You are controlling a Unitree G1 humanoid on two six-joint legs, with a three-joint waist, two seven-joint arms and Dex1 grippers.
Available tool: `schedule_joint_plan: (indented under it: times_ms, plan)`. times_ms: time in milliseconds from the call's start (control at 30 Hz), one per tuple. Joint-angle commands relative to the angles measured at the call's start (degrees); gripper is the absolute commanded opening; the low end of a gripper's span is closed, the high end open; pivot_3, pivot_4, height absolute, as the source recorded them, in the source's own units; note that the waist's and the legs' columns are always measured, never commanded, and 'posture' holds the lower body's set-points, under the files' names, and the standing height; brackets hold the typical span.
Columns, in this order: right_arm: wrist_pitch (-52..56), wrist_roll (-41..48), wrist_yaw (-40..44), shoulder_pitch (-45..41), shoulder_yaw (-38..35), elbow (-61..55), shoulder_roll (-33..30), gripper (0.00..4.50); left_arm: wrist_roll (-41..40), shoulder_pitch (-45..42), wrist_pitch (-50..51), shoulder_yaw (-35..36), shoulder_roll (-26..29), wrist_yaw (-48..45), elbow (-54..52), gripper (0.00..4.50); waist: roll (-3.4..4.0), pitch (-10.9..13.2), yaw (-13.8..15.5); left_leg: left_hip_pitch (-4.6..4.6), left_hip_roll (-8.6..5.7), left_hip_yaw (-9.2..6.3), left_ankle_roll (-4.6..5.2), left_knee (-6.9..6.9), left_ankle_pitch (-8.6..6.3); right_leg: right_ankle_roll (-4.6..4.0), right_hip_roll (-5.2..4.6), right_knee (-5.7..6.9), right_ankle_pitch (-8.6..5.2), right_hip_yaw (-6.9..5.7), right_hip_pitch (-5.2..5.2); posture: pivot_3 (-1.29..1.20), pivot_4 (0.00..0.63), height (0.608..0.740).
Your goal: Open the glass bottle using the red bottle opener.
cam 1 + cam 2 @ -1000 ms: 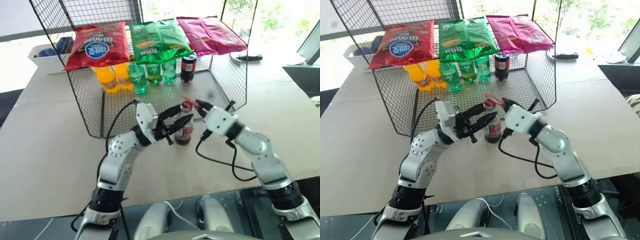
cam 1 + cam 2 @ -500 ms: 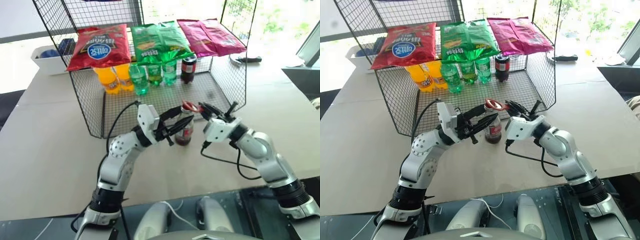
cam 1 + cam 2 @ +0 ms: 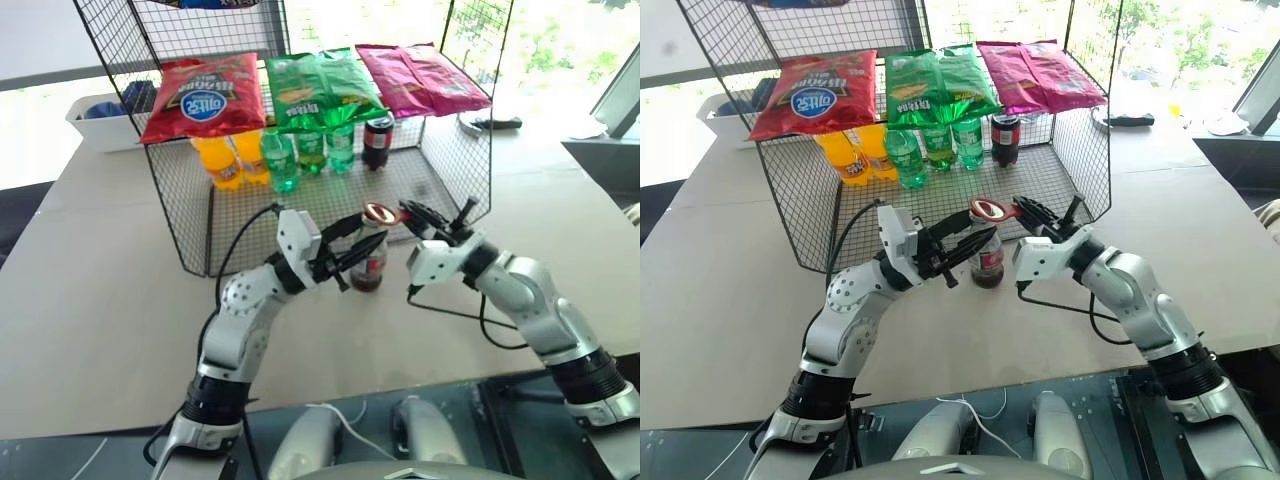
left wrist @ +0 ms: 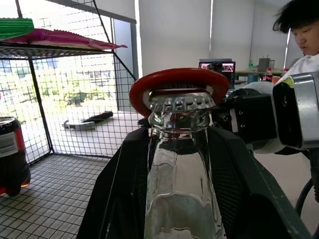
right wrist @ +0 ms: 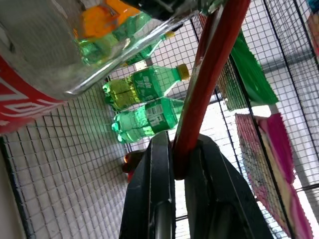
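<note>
Pinching red bottle opener (image 3: 989, 210) in right gripper (image 3: 1028, 211), loop over glass bottle (image 3: 987, 256).

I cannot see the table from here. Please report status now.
Left gripper clamps bottle upright on table. Right gripper shut on opener, loop over cap. Nothing in the way.
</note>
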Motion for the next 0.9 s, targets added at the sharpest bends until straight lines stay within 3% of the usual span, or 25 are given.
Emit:
schedule_joint_plan:
  times_ms: [33, 467, 667, 900]
  plan:
    - [-3.52, -4.17, -1.5, -2.05, 0.05, 2.27, -2.49, 0.0, 1.4, -0.21, 0.63, -0.85, -0.17, 1.07, 1.01, 1.49, 0.0, 0.0, 0.11, 0.0, 0.0, 0.0, 0.0, -0.02, 0.0, 0.0, 0.0, -0.01, 0.0, 0.0, 0.0, 0.0, 0.15, 0.734]
    - [-7.58, -10.29, -11.8, -8.31, -3.43, 6.95, -7.05, 0.0, 1.36, -0.2, 1.17, -2.21, -0.37, 1.5, 1.25, 1.49, 0.0, 0.01, 0.68, -0.07, 0.02, -0.03, 0.0, -0.11, 0.0, -0.02, 0.01, -0.17, 0.0, 0.07, -0.02, 0.0, 0.15, 0.734]
    - [-10.44, -8.43, -17.62, -8.4, -5.9, 3.79, -5.5, 0.0, 1.33, 0.02, 0.93, -2.39, -0.15, 1.5, 1.52, 1.49, 0.01, 0.03, 0.69, -0.08, 0.03, -0.03, 0.0, -0.14, 0.0, -0.02, 0.01, -0.19, 0.0, 0.11, -0.03, 0.0, 0.15, 0.734]
    - [-14.16, -3.94, -18.4, -7.2, -6.75, 1.89, -2.02, 0.0, 1.33, 0.5, 0.82, -1.77, 0.6, 1.29, 1.89, 1.49, 0.01, 0.03, 0.63, -0.09, 0.08, -0.03, 0.0, -0.17, 0.0, -0.02, 0.02, -0.21, 0.0, 0.15, -0.05, 0.0, 0.15, 0.734]
